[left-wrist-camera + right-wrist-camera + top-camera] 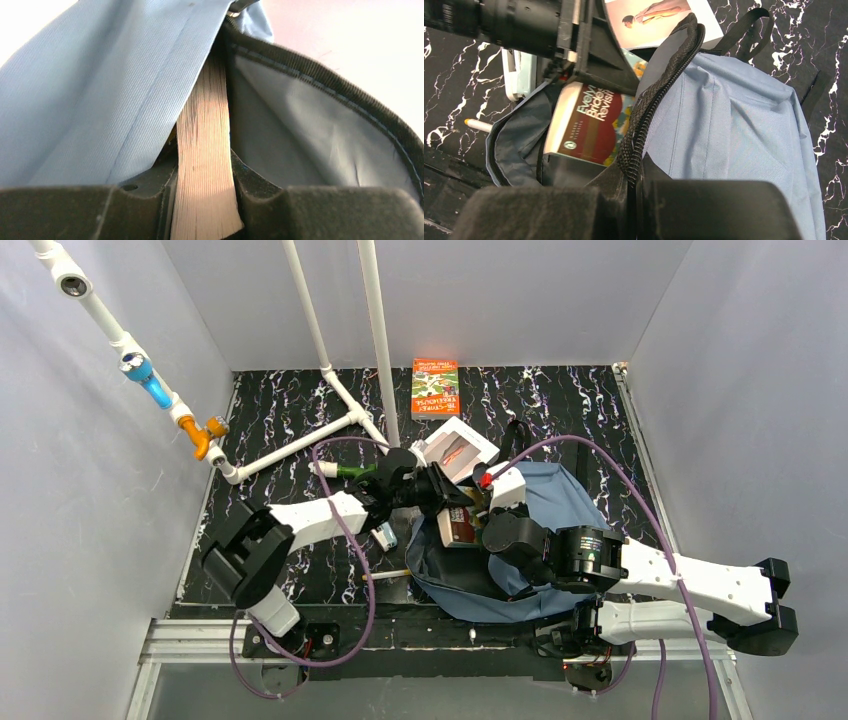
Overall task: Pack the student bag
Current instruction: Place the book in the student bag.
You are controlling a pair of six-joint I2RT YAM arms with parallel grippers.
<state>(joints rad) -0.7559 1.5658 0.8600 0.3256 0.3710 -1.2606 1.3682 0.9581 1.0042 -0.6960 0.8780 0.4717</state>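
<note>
My left gripper, narrowly parted, clamps the book across its page edge. The student bag lies straight ahead of those fingers, and the book's long axis points into its mouth. My right gripper is pinched tight on the zipper rim, propping the mouth. Right wrist view shows the red cover; left wrist, pages only.

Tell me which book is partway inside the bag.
The dark red paperback, clamped in the left pincer, sits in the mouth of the student bag. The white book lies outside beside it; the orange book lies farther back.
</note>
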